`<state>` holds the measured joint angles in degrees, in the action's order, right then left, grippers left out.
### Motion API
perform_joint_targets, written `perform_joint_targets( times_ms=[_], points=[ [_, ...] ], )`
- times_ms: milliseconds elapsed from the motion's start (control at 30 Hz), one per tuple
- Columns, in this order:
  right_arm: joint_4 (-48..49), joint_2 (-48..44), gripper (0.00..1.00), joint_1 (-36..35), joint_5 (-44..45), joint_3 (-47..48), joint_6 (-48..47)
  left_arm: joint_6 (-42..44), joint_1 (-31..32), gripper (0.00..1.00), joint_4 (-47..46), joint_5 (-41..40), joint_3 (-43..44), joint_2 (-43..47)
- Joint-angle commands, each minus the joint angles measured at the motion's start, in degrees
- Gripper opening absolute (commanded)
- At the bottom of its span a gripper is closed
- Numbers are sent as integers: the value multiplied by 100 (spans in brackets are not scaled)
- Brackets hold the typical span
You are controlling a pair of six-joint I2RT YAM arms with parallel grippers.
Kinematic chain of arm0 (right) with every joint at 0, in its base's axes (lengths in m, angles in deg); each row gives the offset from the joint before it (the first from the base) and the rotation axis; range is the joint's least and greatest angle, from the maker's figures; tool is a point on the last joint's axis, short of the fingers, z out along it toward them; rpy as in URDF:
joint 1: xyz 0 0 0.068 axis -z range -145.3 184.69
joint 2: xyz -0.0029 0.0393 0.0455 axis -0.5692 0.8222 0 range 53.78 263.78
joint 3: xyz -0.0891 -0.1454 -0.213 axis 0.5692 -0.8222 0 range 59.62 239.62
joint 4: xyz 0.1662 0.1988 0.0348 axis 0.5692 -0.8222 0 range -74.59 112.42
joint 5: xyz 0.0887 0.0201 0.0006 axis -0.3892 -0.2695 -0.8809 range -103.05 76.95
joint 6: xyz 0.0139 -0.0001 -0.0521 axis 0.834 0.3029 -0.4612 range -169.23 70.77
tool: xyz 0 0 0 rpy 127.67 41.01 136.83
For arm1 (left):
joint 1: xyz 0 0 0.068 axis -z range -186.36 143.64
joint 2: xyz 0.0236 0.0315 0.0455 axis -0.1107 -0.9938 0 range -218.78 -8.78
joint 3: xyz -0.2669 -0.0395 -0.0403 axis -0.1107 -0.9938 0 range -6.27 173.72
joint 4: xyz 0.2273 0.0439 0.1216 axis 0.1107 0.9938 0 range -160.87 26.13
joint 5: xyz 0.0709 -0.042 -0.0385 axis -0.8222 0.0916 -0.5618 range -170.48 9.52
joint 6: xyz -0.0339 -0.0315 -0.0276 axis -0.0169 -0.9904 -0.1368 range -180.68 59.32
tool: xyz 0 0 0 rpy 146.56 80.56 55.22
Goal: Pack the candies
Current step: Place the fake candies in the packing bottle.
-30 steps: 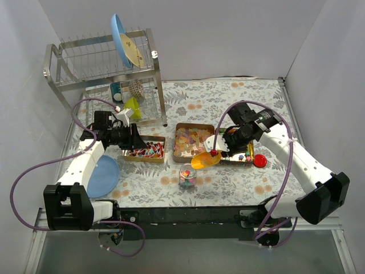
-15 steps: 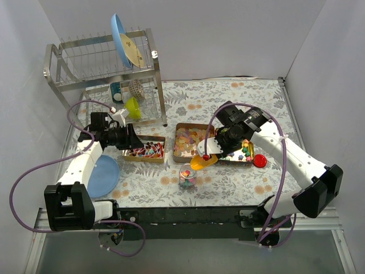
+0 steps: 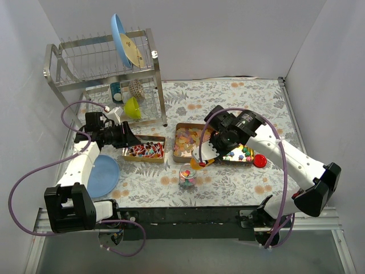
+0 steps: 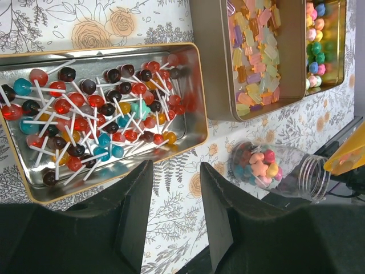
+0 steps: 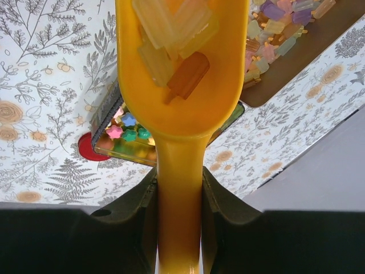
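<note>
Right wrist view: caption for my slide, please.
Right gripper clamps orange plastic scoop carrying pale yellow-orange flat candies above floral tablecloth.

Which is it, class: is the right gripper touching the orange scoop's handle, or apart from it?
Touching. The right wrist view shows the right gripper with its fingers pressed against both sides of the orange scoop handle, leaving no gap.

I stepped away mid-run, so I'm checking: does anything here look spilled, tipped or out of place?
Nothing stands out. The right gripper holds the orange scoop with its pale flat candies inside; none lie loose on the tablecloth. The jar is open, its red lid resting flat on the cloth.
</note>
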<state>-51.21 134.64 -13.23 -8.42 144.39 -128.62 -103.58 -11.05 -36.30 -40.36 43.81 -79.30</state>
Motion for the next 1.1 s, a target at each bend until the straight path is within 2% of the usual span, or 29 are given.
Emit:
perform_joint_targets(
  times_ms=[0,800,1067],
  points=[
    [-117,17,1,-200,574,92,-41,-87,-85,38,-126,224,-25,223],
    [-117,61,1,-877,1637,285,-59,-228,-76,39,-161,690,-34,250],
    [-117,114,1,-1342,2209,364,-94,-290,-85,39,-222,805,-8,162]
  ],
)
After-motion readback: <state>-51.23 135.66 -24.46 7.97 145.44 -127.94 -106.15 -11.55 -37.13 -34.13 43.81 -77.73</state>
